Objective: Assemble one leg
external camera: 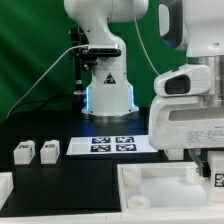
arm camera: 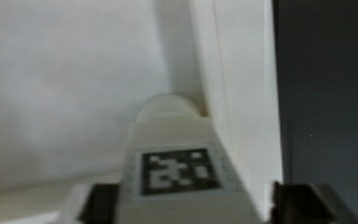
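Seen from outside, the arm's gripper hangs over the large white rimmed tray-like part at the exterior view's right; one of its jaws shows there. Up close, a small white tagged plastic leg stands between the closing jaws, long axis pointing away towards the tray's inner wall.

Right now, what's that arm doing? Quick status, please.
Tool closing on small white tagged plastic leg. Leg sits against large white tray-like part's raised rim. Nothing visibly blocking.
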Tool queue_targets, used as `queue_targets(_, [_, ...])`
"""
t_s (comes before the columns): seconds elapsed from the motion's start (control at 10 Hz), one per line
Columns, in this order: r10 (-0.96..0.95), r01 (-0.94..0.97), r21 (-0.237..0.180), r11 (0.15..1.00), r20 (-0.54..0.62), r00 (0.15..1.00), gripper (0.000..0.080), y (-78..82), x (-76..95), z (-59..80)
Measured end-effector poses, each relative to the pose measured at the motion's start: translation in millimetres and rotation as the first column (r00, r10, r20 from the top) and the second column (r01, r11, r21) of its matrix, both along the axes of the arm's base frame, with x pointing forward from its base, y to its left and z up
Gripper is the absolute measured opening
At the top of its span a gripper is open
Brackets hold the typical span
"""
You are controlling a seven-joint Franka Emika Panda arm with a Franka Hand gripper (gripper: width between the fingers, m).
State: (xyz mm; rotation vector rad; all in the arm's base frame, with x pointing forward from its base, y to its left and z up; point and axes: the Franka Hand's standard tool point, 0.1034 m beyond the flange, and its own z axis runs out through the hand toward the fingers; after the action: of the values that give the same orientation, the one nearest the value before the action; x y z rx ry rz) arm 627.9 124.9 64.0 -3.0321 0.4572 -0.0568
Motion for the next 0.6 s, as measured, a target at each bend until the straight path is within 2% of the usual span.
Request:
queue_targets(0.3, [-0.320,0.321,0.014,0.947,-0.025,0.947,0.0292,-1.4,1.0,-1.3])
queue_targets(0.4, [-0.452,0.453,0.014,0.891,-0.041,0.891,0.0292,-1.3,2.7,-2.0])
queue_targets(0.6, [-0.737,0.740,0.024,0.672,-0.079,0.672,0.0292,0.5,3.4,-3.0])
